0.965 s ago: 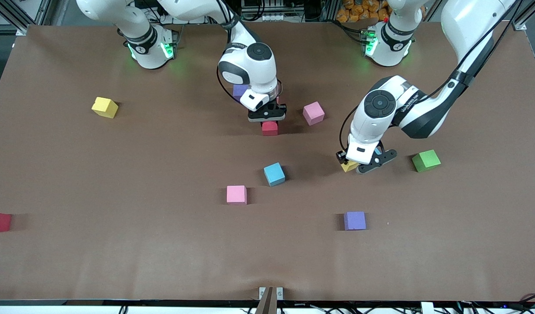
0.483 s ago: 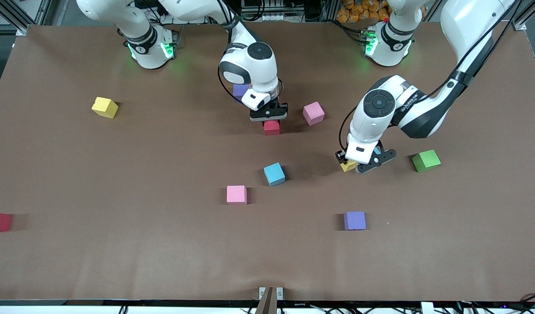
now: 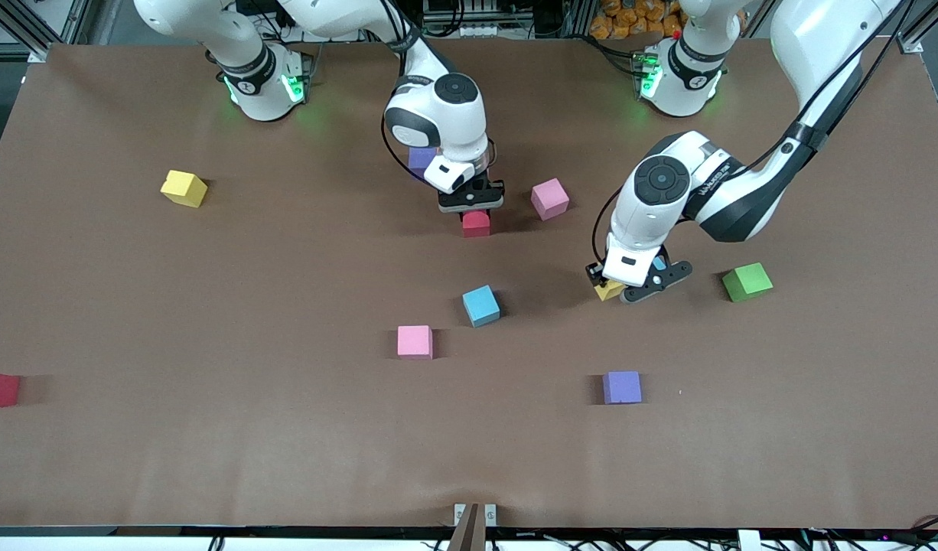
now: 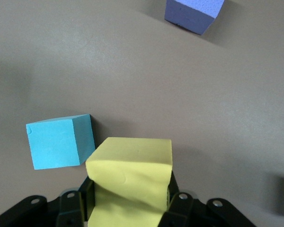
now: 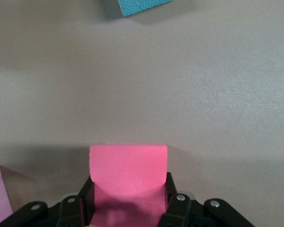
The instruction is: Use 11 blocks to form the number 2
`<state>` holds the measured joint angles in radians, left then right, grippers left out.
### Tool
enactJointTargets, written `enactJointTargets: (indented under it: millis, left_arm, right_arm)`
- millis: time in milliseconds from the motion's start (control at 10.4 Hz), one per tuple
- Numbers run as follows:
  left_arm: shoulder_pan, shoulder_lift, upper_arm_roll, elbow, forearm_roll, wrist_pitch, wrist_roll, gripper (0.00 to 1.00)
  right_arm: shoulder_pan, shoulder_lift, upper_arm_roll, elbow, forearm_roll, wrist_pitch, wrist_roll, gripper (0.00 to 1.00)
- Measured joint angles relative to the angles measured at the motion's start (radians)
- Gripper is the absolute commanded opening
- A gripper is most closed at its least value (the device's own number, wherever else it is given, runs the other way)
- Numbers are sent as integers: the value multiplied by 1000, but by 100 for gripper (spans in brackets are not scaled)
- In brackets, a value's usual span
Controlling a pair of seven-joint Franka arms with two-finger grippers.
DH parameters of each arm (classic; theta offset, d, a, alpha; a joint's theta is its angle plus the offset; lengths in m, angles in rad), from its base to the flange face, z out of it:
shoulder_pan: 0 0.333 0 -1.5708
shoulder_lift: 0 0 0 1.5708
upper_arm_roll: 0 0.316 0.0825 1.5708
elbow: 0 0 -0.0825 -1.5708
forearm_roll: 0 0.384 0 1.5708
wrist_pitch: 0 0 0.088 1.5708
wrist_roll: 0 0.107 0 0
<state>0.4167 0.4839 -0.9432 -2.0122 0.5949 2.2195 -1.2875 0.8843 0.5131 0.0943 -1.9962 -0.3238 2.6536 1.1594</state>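
At frame centre-top, the right pincer (image 3: 473,208) grips a red block (image 3: 475,223). Right of centre, the left pincer (image 3: 626,285) grips a yellow block (image 3: 610,290) beside a green cube (image 3: 747,281).

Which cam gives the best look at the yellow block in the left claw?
Left wrist view: the yellow block fills the lower frame, pinched between the left claw's fingers, two faces plain. Front view shows only a yellow corner poking out under the left claw, the wrist covering the rest. Right wrist view doesn't show it.
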Motion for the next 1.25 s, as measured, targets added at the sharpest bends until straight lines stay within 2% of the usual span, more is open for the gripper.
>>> enactJointTargets:
  millis: [869,1062,1255]
  left_arm:
    - [-11,6,-10,-1,0,-3,13,0]
    - [-14,11,-16,-1,0,-3,19,0]
    - [-15,13,-20,-1,0,-3,38,0]
  right_arm:
    - [0,0,2,-2,-12,0,0,0]
    - [0,0,2,-2,-12,0,0,6]
    - [0,0,2,-2,-12,0,0,6]
